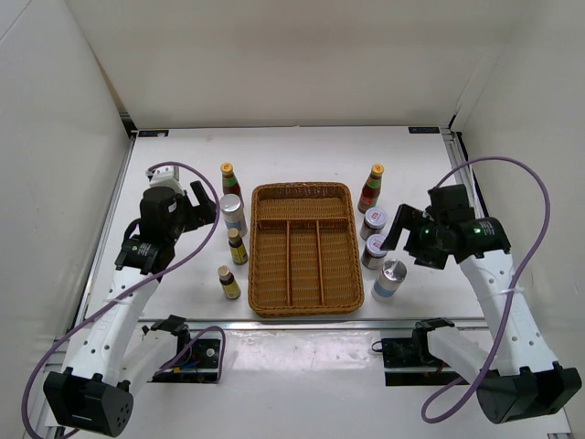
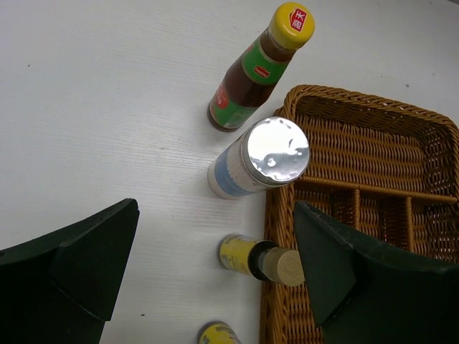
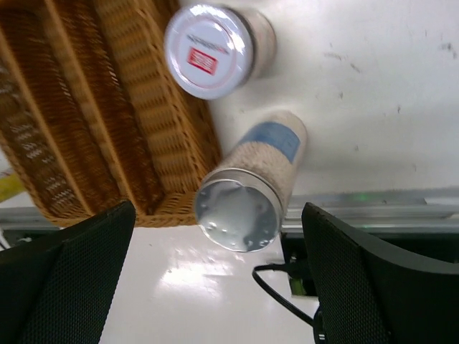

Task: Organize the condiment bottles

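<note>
Wicker, brown and divided, the rectangular tray (image 1: 306, 265) sits mid-table. Close along its left edge stand a red yellow-capped sauce bottle (image 1: 229, 180), a silver-lidded cylindrical jar (image 1: 234, 215) and two small brown beige-capped bottles (image 1: 238, 247). Along its right edge stand a second red sauce bottle (image 1: 372, 187) and three more silver-lidded jars (image 1: 375, 222). The left gripper (image 1: 203, 210) and the right gripper (image 1: 398, 229) hang wide open just outside the two rows. The white table (image 1: 302, 151) lies bare behind.

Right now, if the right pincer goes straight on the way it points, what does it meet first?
Probably the blue-labelled silver-lidded jar, centred in the open right pincer beside the wicker tray; depth is unclear.
</note>
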`<state>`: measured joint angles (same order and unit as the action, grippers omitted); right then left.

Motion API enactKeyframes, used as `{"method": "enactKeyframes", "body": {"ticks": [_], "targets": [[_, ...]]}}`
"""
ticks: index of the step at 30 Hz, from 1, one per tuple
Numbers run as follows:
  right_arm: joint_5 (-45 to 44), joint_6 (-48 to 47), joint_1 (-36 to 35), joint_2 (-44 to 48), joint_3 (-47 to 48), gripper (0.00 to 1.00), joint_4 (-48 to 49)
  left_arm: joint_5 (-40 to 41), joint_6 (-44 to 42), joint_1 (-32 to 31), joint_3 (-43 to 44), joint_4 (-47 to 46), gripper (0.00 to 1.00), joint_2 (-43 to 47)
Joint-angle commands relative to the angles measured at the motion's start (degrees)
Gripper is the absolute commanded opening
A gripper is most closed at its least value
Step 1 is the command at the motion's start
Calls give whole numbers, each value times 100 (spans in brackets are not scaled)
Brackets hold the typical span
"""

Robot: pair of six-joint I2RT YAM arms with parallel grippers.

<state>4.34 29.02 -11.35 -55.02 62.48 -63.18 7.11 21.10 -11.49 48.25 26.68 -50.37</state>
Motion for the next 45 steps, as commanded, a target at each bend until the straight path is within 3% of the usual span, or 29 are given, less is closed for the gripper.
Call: {"method": "enactKeyframes", "body": {"ticks": [1, 8, 13, 20, 26, 29, 35, 40, 45], "targets": [[-337, 289, -148, 71, -297, 100, -300, 97, 52, -20, -35, 31, 99, 71], [-574, 684, -578, 71, -728, 100, -187, 150, 52, -20, -35, 31, 99, 71], [-636, 684, -701, -166, -930, 89, -20, 202, 52, -20, -35, 31, 99, 71], [-689, 799, -754, 44, -1001, 58, -27, 255, 52, -20, -35, 31, 99, 71], [-741, 738, -807, 150, -176, 22, -388, 255, 52, -20, -35, 31, 99, 71], [-741, 737, -929, 150, 527, 13, -555, 255, 52, -20, -35, 31, 99, 71], [-592, 737, -1360, -122, 1425, 8, -494, 255, 52, -20, -35, 31, 99, 71], [-381, 904, -2036, -307, 1153, 7, 173, 255, 52, -20, -35, 31, 99, 71], [-758, 1089, -2854, -789, 880, 7, 543, 255, 52, -20, -35, 31, 99, 18]]}}
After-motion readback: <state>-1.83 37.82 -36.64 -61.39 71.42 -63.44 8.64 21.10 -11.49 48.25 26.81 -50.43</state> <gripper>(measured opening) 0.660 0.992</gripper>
